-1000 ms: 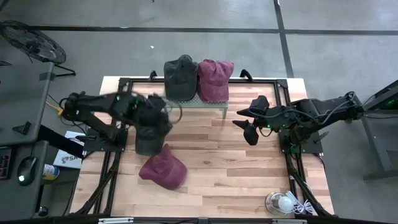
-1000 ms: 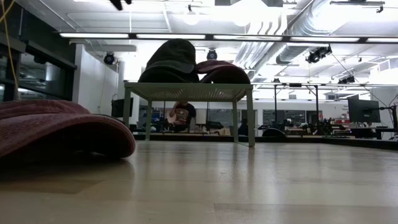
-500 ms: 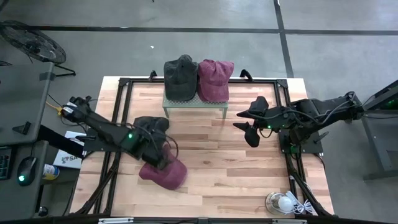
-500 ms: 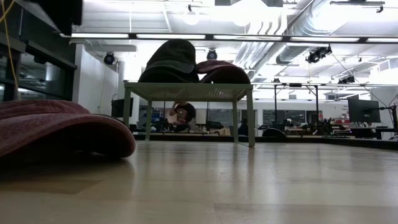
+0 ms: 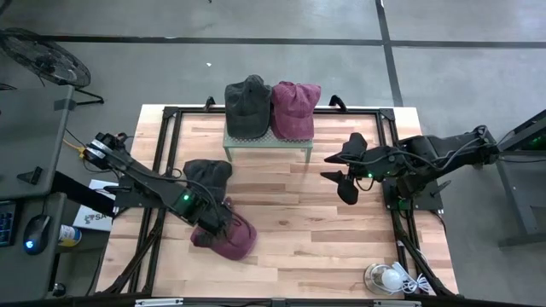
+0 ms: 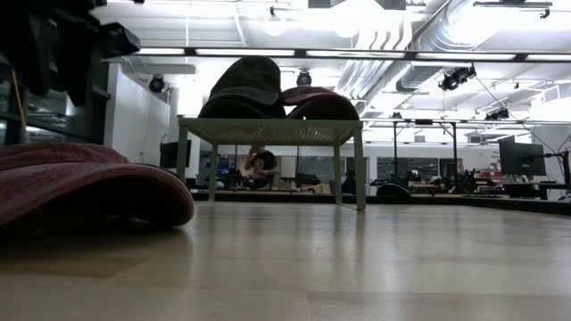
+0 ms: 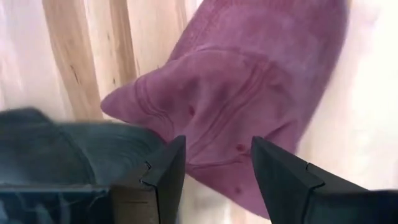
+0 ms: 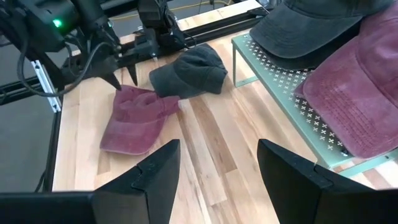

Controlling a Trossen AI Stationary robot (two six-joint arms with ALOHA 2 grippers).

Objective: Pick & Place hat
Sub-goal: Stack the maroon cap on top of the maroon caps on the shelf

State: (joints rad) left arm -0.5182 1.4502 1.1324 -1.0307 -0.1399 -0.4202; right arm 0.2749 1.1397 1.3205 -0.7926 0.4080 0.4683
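A maroon hat [image 5: 229, 236] lies on the wooden table near its left front, crown up, and also shows in the low view [image 6: 80, 183]. My left gripper [image 5: 209, 223] hangs open just over it, pointing steeply down, with the hat [image 7: 249, 81] showing between and beyond its fingers. A dark grey hat [image 5: 209, 172] lies on the table just behind. On a green rack [image 5: 266, 141] at the far edge sit another dark hat [image 5: 246, 106] and another maroon hat [image 5: 294, 109]. My right gripper [image 5: 345, 183] waits open in the air at the table's right.
Black frame rails run along the table's left and right sides. A light bulb with a cable [image 5: 388, 277] lies at the near right corner. Bare wood [image 5: 299, 213] stretches between the two arms in front of the rack.
My left gripper has swung down and toward the table's near edge, from over the dark grey hat to just above the maroon hat, and its wrist has rolled. It has come into the low view at the top left. Both hats on the table lie still.
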